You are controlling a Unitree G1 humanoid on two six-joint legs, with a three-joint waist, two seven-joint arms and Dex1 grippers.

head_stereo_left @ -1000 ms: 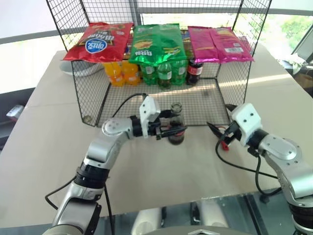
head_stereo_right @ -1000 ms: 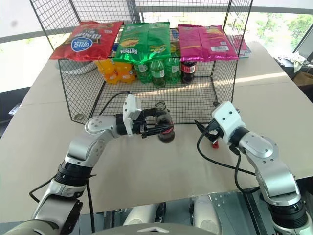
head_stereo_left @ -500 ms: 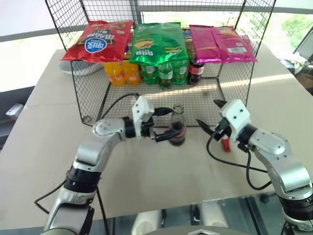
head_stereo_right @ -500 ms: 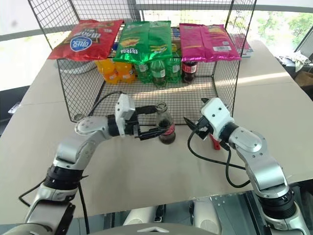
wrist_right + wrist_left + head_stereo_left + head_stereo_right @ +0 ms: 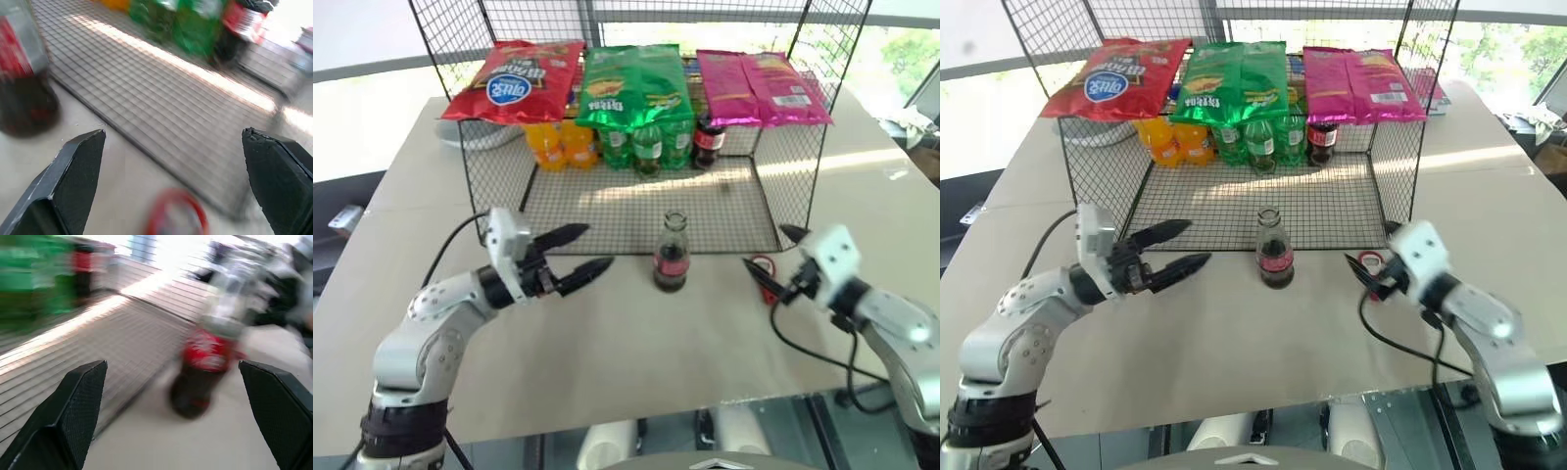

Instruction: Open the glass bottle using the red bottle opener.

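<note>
The glass bottle (image 5: 671,252) stands upright and alone at the centre of my head view, on the tan table (image 5: 607,352) just in front of the open edge of the wire shelf (image 5: 646,211); its narrow clear neck is uncapped at the top as far as I can tell, and the red label band sits above the dark liquid. To its left in the frame, my left gripper (image 5: 576,255) points toward it with both black fingers spread wide and nothing between them, well apart from the glass. At the right of the frame my right gripper (image 5: 771,266) is likewise released, fingers parted and empty, aimed inward. The red bottle opener (image 5: 762,264) lies flat on the table near the shelf's front right corner, just beside those right fingertips; from here I cannot tell whether they touch it. In my right wrist view its red ring (image 5: 177,215) shows between the two open fingers, on the table surface, with the bottle's dark base off to one side. Behind, inside the shelf, stand orange soda bottles (image 5: 556,145), green soda bottles (image 5: 641,147) and a dark plastic soda bottle (image 5: 707,140), with the red chip bag (image 5: 514,80), green chip bag (image 5: 631,85) and pink chip bags (image 5: 759,88) lying on top.
</note>
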